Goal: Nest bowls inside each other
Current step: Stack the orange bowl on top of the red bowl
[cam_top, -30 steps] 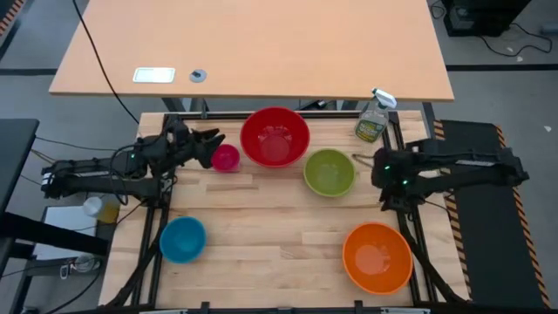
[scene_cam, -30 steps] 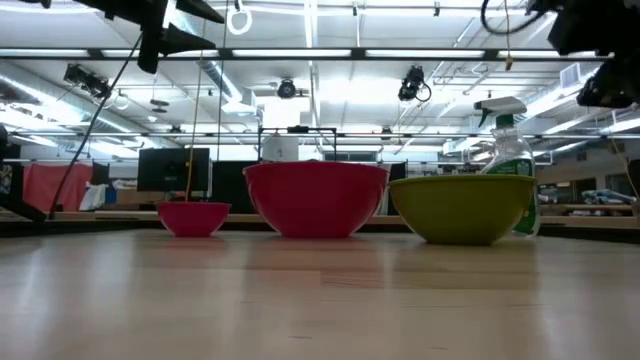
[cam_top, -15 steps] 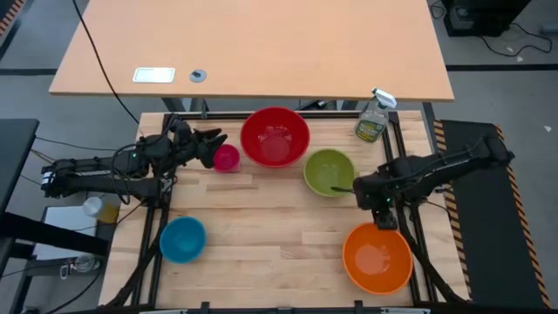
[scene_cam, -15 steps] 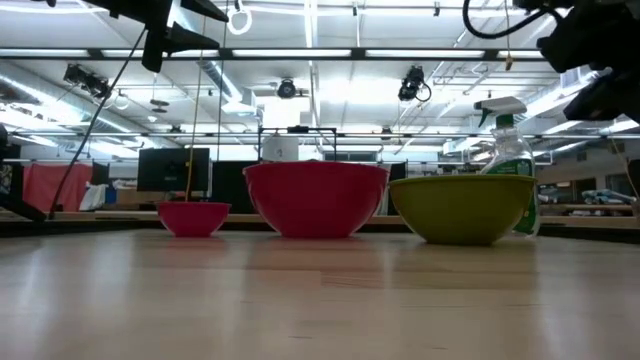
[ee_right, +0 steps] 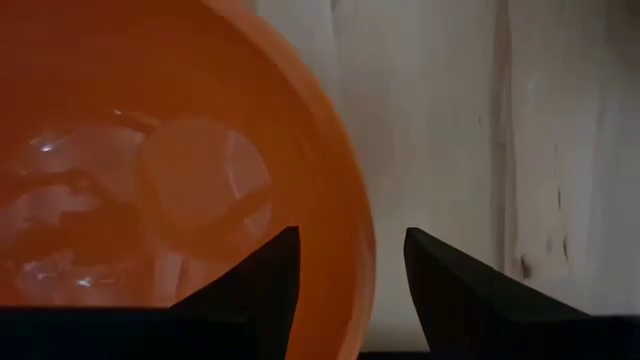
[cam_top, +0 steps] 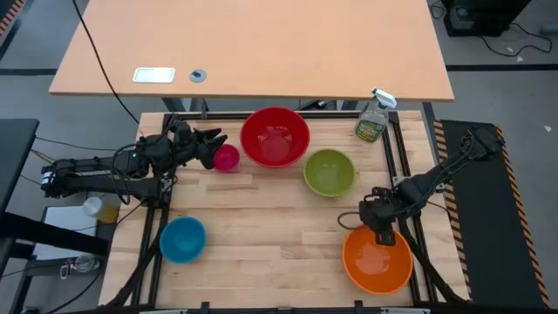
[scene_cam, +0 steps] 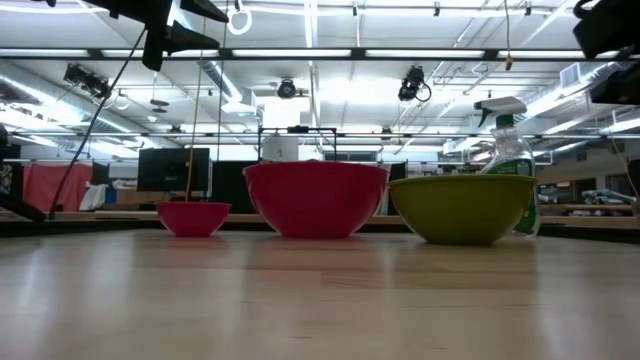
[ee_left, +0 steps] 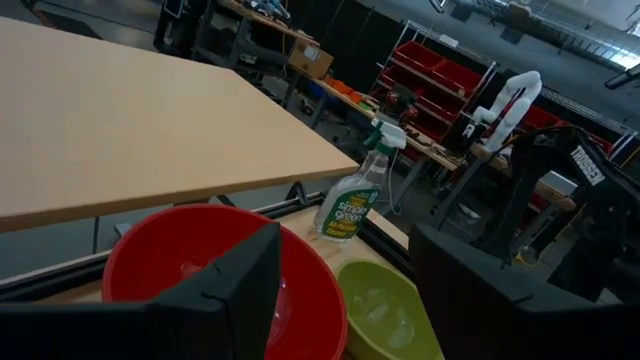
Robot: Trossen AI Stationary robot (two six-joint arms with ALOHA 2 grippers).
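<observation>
Five bowls rest on their bases on the wooden table: red [cam_top: 275, 137] at the far middle, pink [cam_top: 226, 158] to its left, green [cam_top: 329, 172], blue [cam_top: 182, 239] near left, orange [cam_top: 377, 258] near right. My right gripper [cam_top: 381, 231] points down over the orange bowl's far rim [ee_right: 358, 225]. It is open, with one finger inside the rim and one outside, and I see no touch. My left gripper [cam_top: 212, 139] hovers level and open beside the pink bowl, facing the red bowl [ee_left: 225, 270].
A clear spray bottle [cam_top: 373, 118] stands at the table's far right corner, behind the green bowl [scene_cam: 462, 207]. A larger tan table [cam_top: 253, 48] lies beyond the far edge. Bare wood stretches between the blue and orange bowls.
My right gripper has swung from the right side next to the green bowl toward the table's near edge, sinking and tipping from slanted to pointing down over the orange bowl's far rim. The bowls have stayed put.
</observation>
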